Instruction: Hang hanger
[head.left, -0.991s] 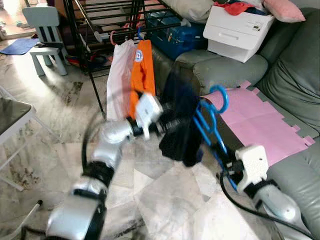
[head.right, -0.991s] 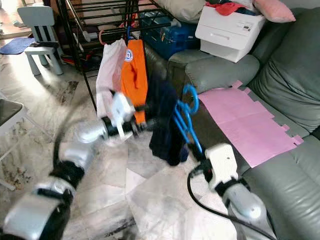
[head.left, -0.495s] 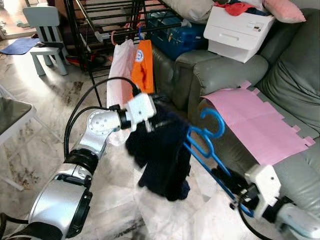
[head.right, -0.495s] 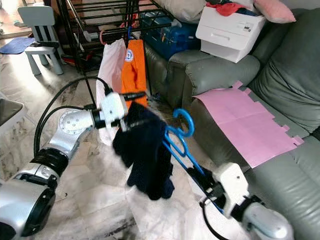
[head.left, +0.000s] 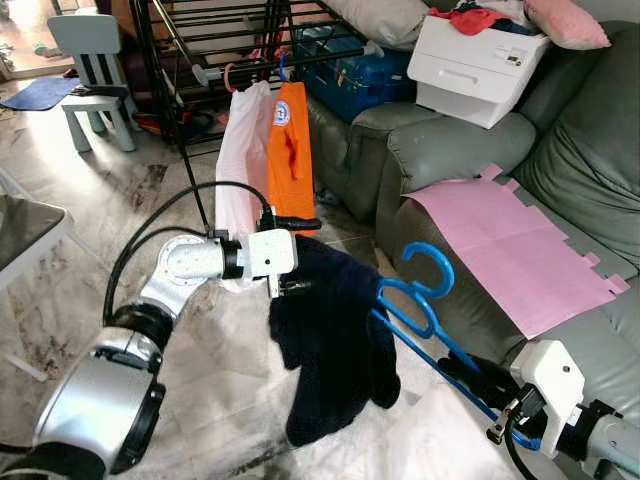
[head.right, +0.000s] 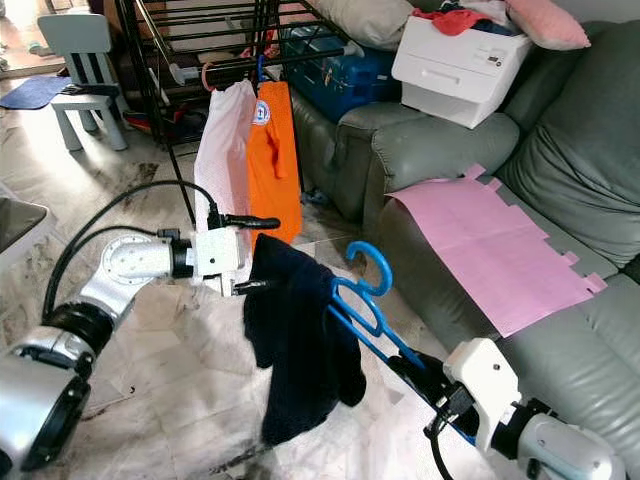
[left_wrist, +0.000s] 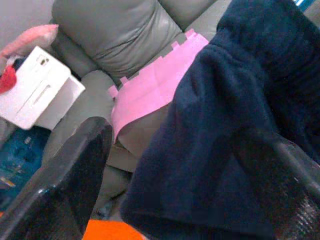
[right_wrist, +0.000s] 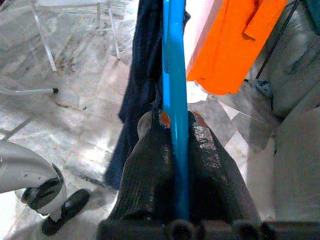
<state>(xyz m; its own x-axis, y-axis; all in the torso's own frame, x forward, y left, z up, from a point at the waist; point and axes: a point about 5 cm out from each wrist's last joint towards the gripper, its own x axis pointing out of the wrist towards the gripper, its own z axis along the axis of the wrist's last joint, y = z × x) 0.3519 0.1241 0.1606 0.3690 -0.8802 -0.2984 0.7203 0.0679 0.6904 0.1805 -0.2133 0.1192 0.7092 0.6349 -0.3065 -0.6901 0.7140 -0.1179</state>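
Observation:
A blue plastic hanger (head.left: 418, 296) tilts up from my right gripper (head.left: 456, 366), which is shut on its lower bar; the right wrist view has both fingers (right_wrist: 150, 150) pinching that blue bar. A dark navy garment (head.left: 335, 345) is draped over the hanger's far arm and hangs toward the floor. My left gripper (head.left: 314, 253) is open at the garment's upper edge, one finger above the cloth and one below. In the left wrist view the navy cloth (left_wrist: 225, 135) lies between the spread fingers. The black drying rack (head.left: 165, 60) stands behind, carrying a white garment (head.left: 240, 150) and an orange one (head.left: 290, 150).
A grey sofa (head.left: 580, 150) runs along the right with a pink sheet (head.left: 510, 240) on its seat and a white storage box on its arm. A blue case (head.left: 350, 70) sits beside the rack. A small chair (head.left: 90, 70) and a white table edge (head.left: 30, 230) stand left. The floor is marble.
The hanger has dropped from nearly upright to a low tilt, and the navy garment has come down with it. My left gripper has moved lower and spread around the cloth's edge.

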